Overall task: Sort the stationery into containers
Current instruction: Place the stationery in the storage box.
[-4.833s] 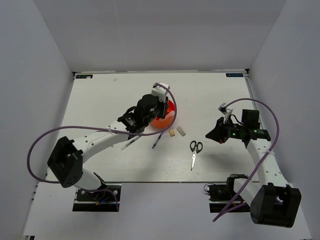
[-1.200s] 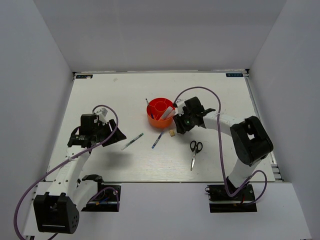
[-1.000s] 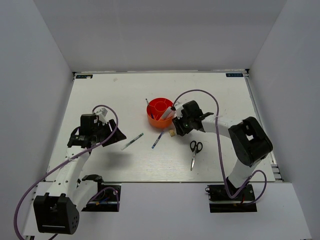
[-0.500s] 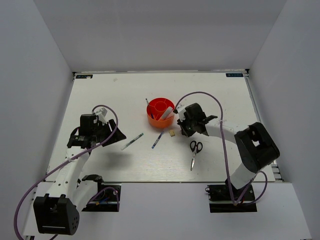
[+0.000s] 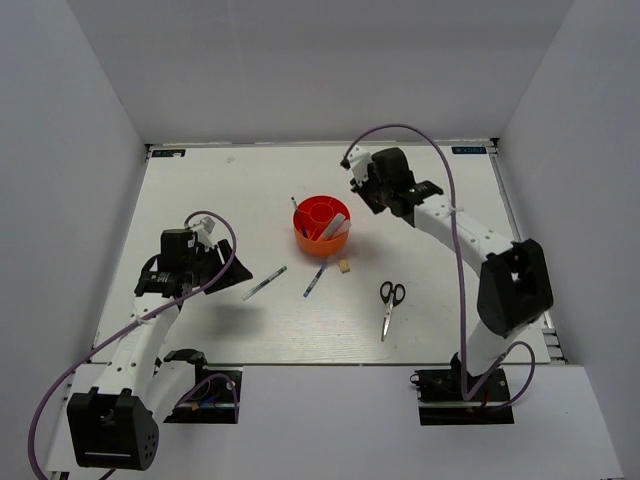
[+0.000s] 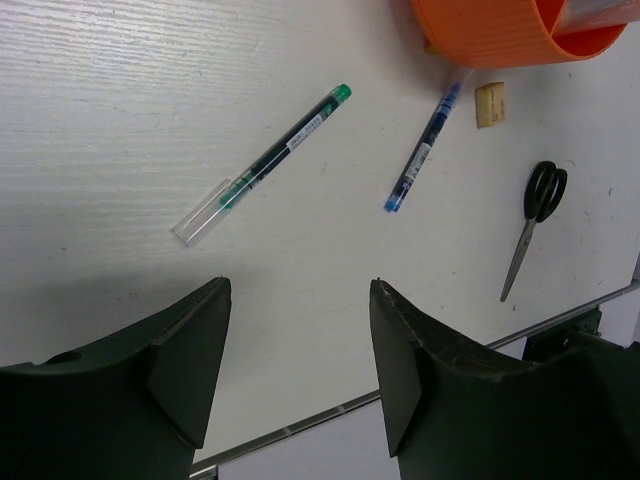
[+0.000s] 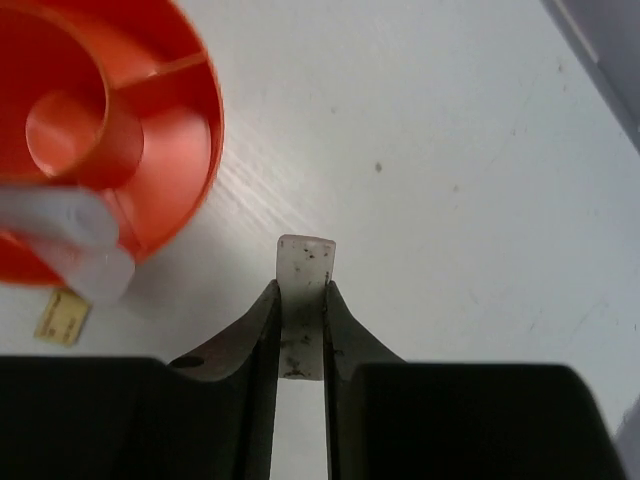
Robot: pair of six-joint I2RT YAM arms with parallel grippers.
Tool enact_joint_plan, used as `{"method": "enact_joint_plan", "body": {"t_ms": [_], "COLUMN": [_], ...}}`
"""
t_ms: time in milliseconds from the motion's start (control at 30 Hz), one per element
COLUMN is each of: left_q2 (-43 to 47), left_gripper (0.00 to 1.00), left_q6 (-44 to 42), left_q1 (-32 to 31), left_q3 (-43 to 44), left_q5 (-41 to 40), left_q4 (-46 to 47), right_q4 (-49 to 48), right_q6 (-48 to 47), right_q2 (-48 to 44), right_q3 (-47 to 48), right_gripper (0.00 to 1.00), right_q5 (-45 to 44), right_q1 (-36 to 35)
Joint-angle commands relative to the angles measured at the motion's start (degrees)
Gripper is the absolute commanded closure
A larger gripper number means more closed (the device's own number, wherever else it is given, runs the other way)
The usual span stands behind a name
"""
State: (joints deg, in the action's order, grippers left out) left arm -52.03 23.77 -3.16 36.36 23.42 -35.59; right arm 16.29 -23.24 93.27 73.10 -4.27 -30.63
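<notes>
The round orange organizer stands mid-table and holds pens and a clear marker tube. My right gripper hangs just right of and beyond it, shut on a pale eraser block held above bare table; the organizer's rim shows at upper left. A second eraser lies in front of the organizer. A green pen, a blue pen and black-handled scissors lie on the table. My left gripper is open and empty, left of the green pen.
The left wrist view shows the blue pen, the eraser, the scissors and the table's near edge. White walls enclose the table on three sides. Purple cables loop over both arms.
My right gripper has closed on the eraser that lay right of the organizer, lifted it and swung back and up to the organizer's far right. The left arm has moved away from the organizer and down.
</notes>
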Motion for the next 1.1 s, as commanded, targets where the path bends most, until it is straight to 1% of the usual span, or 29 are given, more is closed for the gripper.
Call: {"method": "enact_joint_plan", "body": {"t_ms": [0,33,100,133,200,233,367,500,700,833,900,933,967,1067], "left_q2": [0.5,0.4,0.4,0.4,0.4,0.4,0.3,0.3,0.3,0.3,0.3,0.3,0.3,0.3], "left_gripper": [0.32,0.32,0.32,0.32,0.32,0.32,0.32,0.32,0.32,0.32,0.32,0.32,0.32,0.32], "left_q6": [-1.0,-1.0,-1.1,-1.1,-1.2,-1.0,-1.1,-1.2,-1.1,-1.2,-1.1,-1.1,-1.1,-1.2], "left_q1": [0.2,0.3,0.1,0.2,0.2,0.2,0.3,0.3,0.3,0.1,0.3,0.2,0.3,0.2], "left_q3": [-0.2,-0.2,-0.2,-0.1,-0.1,-0.1,-0.1,0.0,-0.1,-0.1,-0.1,-0.1,-0.1,-0.1], "left_q5": [1.2,1.1,1.3,1.1,1.3,1.3,1.3,1.5,1.5,1.5,1.5,1.6,1.5,1.5], "left_q4": [0.3,0.3,0.4,0.4,0.3,0.3,0.3,0.3,0.3,0.4,0.3,0.3,0.3,0.3], "right_q4": [-0.4,-1.1,-1.2,-1.5,-1.3,-1.4,-0.8,-1.7,-1.8,-1.4,-1.4,-1.3,-1.2,-1.1], "right_q6": [-1.2,-0.8,0.1,0.5,1.3,1.6,3.6,4.6,6.9,7.5,8.1,8.7,8.9,9.2], "right_q2": [7.1,7.9,11.4,12.4,14.6,14.7,16.0,15.0,15.1,15.9,17.0,17.1,17.0,16.2], "right_q3": [8.4,11.6,13.5,15.2,16.2,17.0,17.3,14.8,14.1,15.0,15.4,15.4,15.6,15.2], "right_gripper": [1.0,1.0,1.0,1.0,1.0,1.0,1.0,1.0,1.0,1.0,0.9,0.77,0.71,0.61], "right_q5": [3.7,7.4,10.3,13.7,15.5,17.8,20.5,23.3,25.2,24.9,24.4,24.3,24.3,24.3], "right_q1": [0.7,1.3,1.4,1.7,1.7,1.5,1.6,1.5,1.6,1.4,1.4,1.5,1.5,1.5]}}
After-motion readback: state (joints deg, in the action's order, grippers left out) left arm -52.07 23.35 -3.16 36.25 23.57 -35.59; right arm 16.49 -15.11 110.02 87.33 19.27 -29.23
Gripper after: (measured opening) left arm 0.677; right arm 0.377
